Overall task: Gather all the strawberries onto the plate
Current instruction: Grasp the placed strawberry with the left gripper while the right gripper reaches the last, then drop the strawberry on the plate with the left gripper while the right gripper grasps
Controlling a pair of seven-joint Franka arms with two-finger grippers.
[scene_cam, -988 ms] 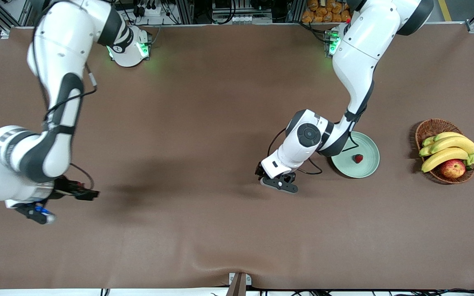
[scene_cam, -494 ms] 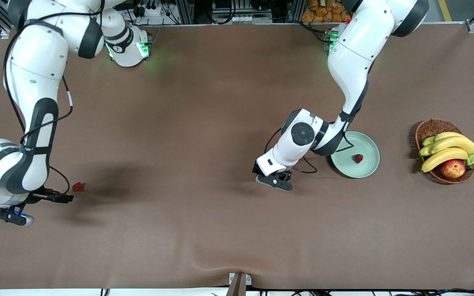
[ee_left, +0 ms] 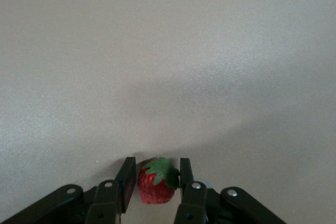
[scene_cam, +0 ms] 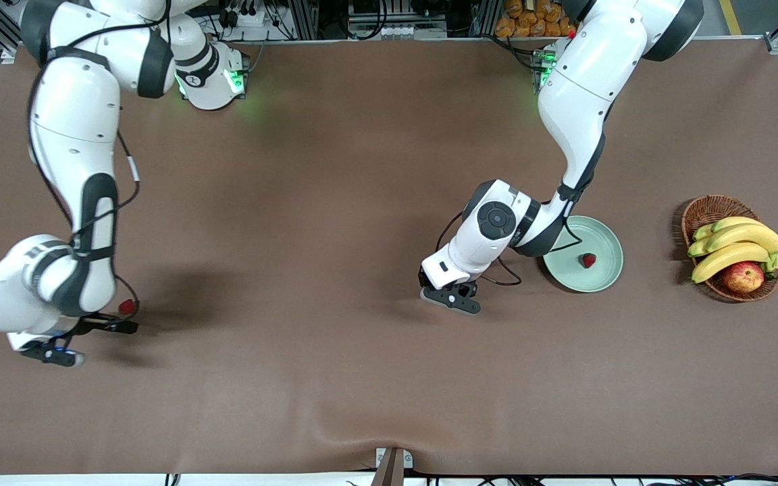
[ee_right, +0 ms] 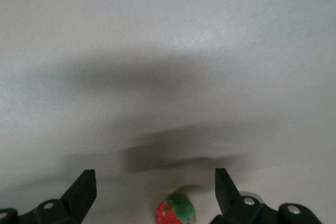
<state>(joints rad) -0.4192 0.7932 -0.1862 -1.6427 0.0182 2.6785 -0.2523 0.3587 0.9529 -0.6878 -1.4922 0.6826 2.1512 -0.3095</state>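
**Nearly gripped: one berry to carry, one to fetch**

Right, the left pincer (scene_cam: 453,297) is down on the tabletop (scene_cam: 335,378) near the middle, and in the left wrist view (ee_left: 156,174) its two fingers (ee_left: 185,179) sit close on either side of the middle strawberry (ee_left: 155,188). I read that as closing on the berry, which rests on the cloth with its green top pointing away from the wrist.

What matters next is where the plate (scene_cam: 605,277) lies. It is just beside this pincer, toward the left arm's end of the tabletop and slightly farther from the front camera. One plated strawberry (scene_cam: 588,260) is already lying in it. The left arm is plainly the nearer one, so I judge a short lift and sideways carry is all that is needed.

The right pincer (scene_cam: 85,339) is over the right arm's end of the tabletop with its fingers spread wide (ee_right: 152,179) and nothing held. The last strawberry (scene_cam: 126,307) lies on the cloth close to it. The right wrist view shows that berry (ee_right: 175,211) centred between the fingers but back toward the palm. That one has the long trip to the plate.
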